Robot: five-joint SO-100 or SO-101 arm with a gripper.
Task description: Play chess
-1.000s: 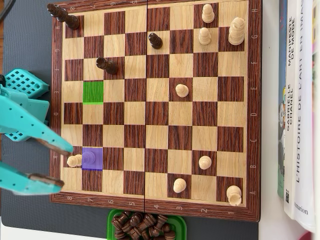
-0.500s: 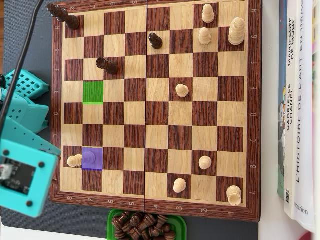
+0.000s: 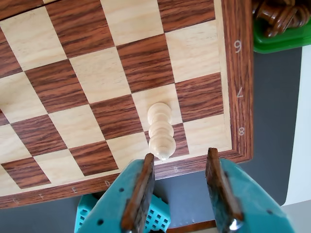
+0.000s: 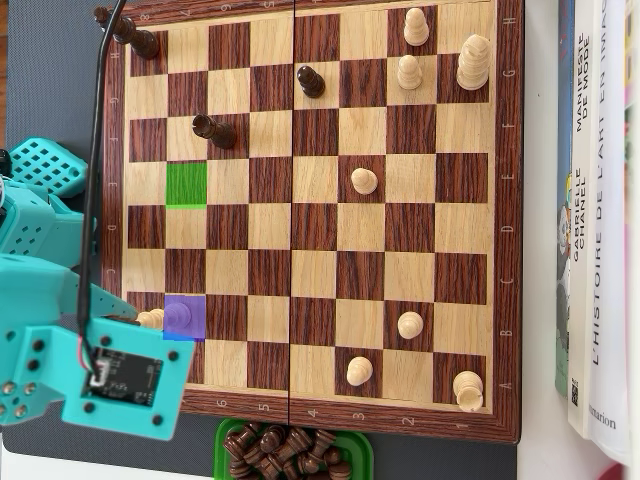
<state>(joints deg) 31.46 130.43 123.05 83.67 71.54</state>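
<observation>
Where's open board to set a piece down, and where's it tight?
Free: the middle squares between the dark pawn and the light pawn, down to the light pawn. Tight: top right cluster around the tall light piece, and the lower left corner under the gripper by the light piece.

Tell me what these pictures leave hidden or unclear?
- Overhead view: the arm's body covers the tool, so its opening cannot be read there.
- Overhead view: the light piece by the purple square is partly covered by the arm.
- Both views: the green tray of dark pieces is cut by the frame edge.
</observation>
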